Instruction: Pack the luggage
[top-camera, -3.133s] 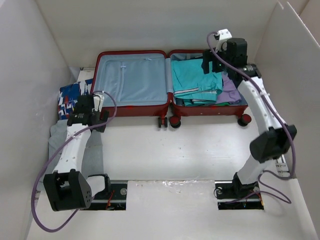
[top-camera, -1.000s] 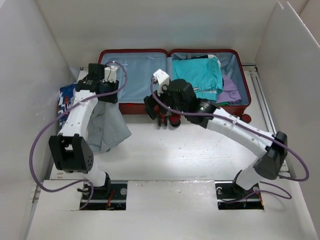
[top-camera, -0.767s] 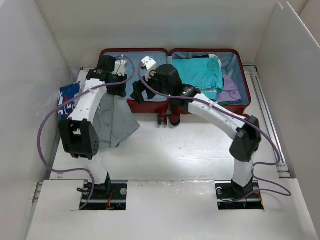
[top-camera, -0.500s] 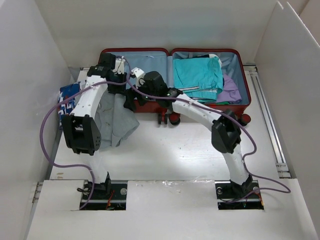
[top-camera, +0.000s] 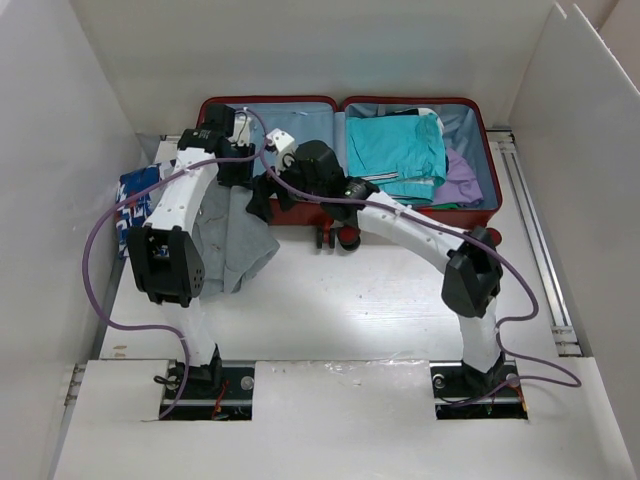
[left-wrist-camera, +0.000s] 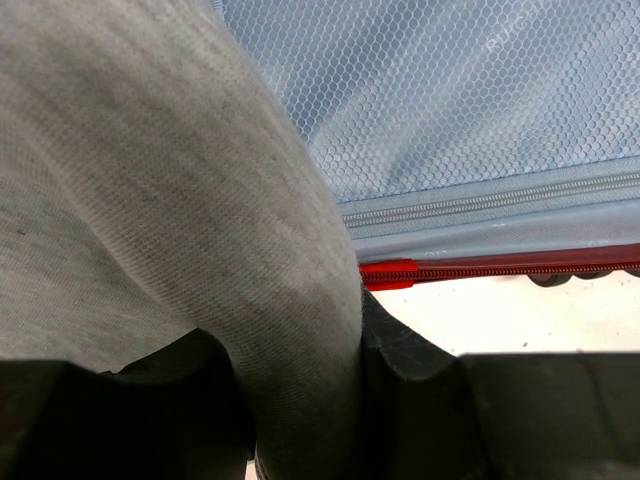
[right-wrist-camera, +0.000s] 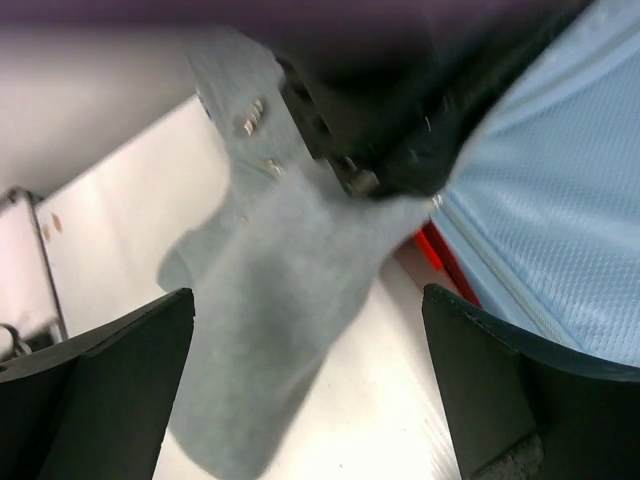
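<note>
L gripper (left-wrist-camera: 300, 400) is clamped on a grey garment (left-wrist-camera: 150, 180), w/ the cloth bunched btwn its two dark fingers (left-wrist-camera: 420, 390). It sits over the near-left corner of the luggage (top-camera: 410, 216). The garment hangs from it down the near side, outside the case, past the red rim. In the L wrist view the red zip edge (left-wrist-camera: 500, 268) runs just beside the pinch, w/ pale blue mesh lining (left-wrist-camera: 450, 90) beyond it. R gripper (right-wrist-camera: 308, 300) is spread wide w/ nothing in it, facing the hanging garment and L gripper from the right, close by; can't tell if it touches the cloth. R arm reaches diagonally from its base at near right, crossing the case's near wall and wheels (top-camera: 345, 240). The luggage lies flat and opened at the far side of the table (top-camera: 350, 300), spanning most of its width. Its left half shows lining; its right half holds folded teal clothes (top-camera: 395, 150) and a purple item (top-camera: 460, 180). A patterned cloth (top-camera: 135, 195) lies btwn the case and the left wall (top-camera: 60, 200), so room is tight there. Widest room to move is the table strip btwn the case's near wall and the arm bases.
</note>
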